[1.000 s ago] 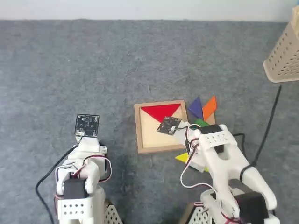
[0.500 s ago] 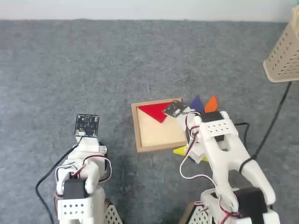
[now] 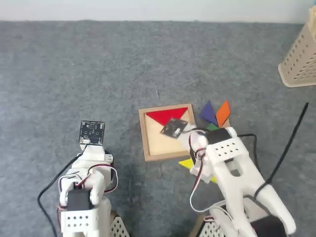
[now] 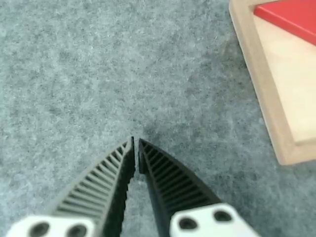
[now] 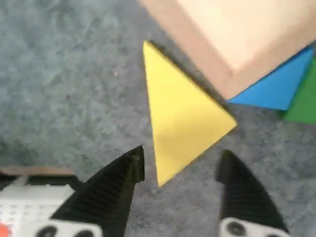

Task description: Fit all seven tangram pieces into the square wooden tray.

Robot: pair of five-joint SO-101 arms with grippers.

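The square wooden tray (image 3: pixel 154 146) lies mid-table with a red triangle (image 3: pixel 168 116) in its far part. Purple (image 3: pixel 208 112), orange (image 3: pixel 223 112) and green (image 3: pixel 212 127) pieces lie just right of it. A yellow triangle (image 3: pixel 186 163) sits off its near right corner, partly under the right arm (image 3: pixel 224 153). My right gripper (image 5: pixel 180 160) is open, its jaws on either side of the yellow triangle (image 5: pixel 180 116), beside the tray's (image 5: pixel 232 34) corner and a blue piece (image 5: pixel 276 86). My left gripper (image 4: pixel 136 143) is shut over bare carpet, left of the tray (image 4: pixel 261 89).
A beige slatted basket (image 3: pixel 301 49) stands at the far right edge. A black cable (image 3: pixel 291 133) runs along the right side. Grey carpet covers the table, with open room to the left and beyond the tray.
The right arm swung toward the tray's far right corner, then drew back to the near side over the yellow triangle. The tray shifted slightly left. The left arm stayed still.
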